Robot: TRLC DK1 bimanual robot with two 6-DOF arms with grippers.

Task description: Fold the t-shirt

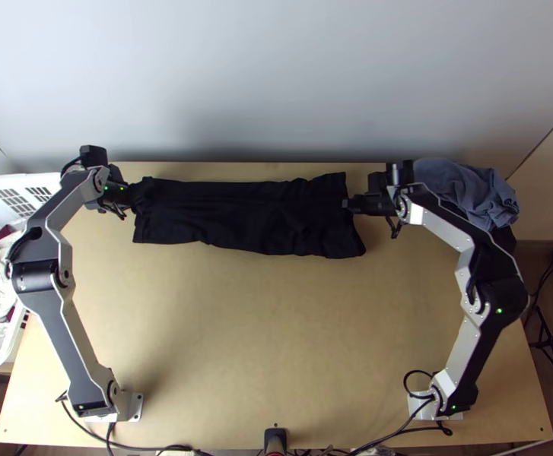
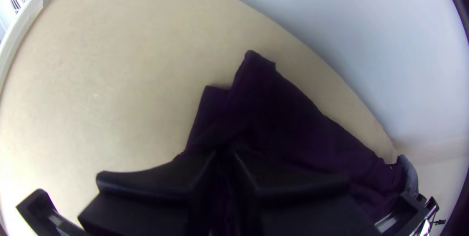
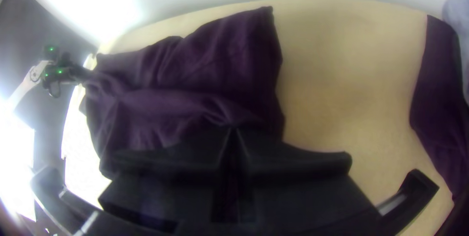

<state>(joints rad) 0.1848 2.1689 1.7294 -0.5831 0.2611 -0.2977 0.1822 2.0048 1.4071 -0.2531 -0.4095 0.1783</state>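
Observation:
The black t-shirt (image 1: 246, 216) lies as a long folded strip near the table's back edge, its lower edge uneven. At its left end is my left gripper (image 1: 130, 197), shut on the cloth. My right gripper (image 1: 348, 203) is shut on the strip's right end, between its corners. In the left wrist view, the left gripper (image 2: 224, 154) pinches the t-shirt (image 2: 273, 109), whose end sticks out past the fingers. Small creases run from the right gripper (image 3: 233, 129) across the t-shirt (image 3: 195, 79) in the right wrist view.
A blue-grey cloth (image 1: 466, 186) lies heaped at the back right corner, with dark cloth (image 3: 439, 99) beside it. A white basket (image 1: 10, 342) holding pale cloths stands at the left. Bare tabletop (image 1: 261, 342) lies in front of the t-shirt; a wall rises behind.

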